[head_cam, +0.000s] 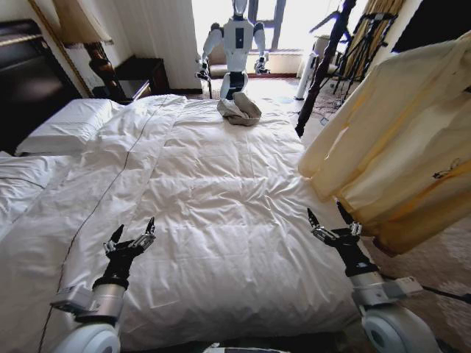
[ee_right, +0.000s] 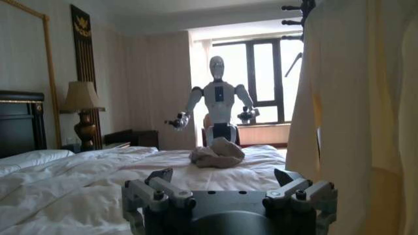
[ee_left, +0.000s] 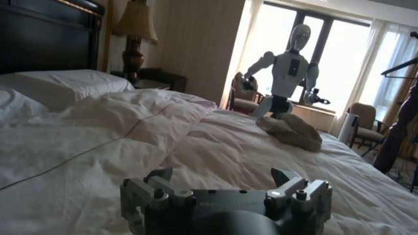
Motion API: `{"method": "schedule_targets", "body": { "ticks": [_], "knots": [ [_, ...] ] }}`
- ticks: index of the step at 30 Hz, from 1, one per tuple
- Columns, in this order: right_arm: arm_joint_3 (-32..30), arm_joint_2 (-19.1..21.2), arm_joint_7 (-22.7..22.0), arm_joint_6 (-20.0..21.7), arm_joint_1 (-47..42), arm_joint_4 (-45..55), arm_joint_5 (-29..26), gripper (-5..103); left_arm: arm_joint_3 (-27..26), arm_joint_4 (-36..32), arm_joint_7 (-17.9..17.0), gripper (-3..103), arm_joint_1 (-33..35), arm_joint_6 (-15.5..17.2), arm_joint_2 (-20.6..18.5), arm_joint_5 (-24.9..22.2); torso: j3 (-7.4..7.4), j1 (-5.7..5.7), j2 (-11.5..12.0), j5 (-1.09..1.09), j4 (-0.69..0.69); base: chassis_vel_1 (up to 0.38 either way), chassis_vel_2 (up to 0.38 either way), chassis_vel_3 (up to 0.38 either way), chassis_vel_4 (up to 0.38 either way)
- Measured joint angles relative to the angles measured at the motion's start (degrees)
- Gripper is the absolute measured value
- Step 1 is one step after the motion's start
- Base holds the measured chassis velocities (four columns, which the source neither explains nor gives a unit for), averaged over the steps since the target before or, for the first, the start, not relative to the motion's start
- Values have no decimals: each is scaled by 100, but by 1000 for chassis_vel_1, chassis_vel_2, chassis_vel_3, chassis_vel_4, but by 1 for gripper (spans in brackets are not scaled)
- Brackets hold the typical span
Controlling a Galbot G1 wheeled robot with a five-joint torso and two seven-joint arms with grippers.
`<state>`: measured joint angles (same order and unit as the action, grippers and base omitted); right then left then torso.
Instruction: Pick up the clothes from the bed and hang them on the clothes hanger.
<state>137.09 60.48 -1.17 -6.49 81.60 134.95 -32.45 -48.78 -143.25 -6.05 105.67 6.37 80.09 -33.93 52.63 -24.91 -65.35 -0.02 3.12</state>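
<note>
Clothes (head_cam: 401,147), one pale yellow long-sleeved top, are hanging at the right side of the bed (head_cam: 221,191), draped from above over the carpet edge. Right gripper (head_cam: 330,218) is hovering just below and beside the top's lower hem, fingers spread wide, holding nothing, apart from the fabric. Left gripper (head_cam: 134,232) is hovering over the white duvet at the near side of the bed, fingers also spread wide and empty, well apart from the top. Grey-beige cloth bundle (head_cam: 239,110) is lying at the far edge of the bed, in front of a white humanoid robot (head_cam: 237,44) standing by the window.
</note>
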Motion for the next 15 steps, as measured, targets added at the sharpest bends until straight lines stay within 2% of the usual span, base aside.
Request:
{"method": "schedule_targets", "body": {
  "ticks": [15],
  "knots": [
    [-1,-2,0,1,0,-1,-3,100,1,1,-1,100,1,1,-4,0,0,0,0,0,0,0,0,0,0]
  ]
}}
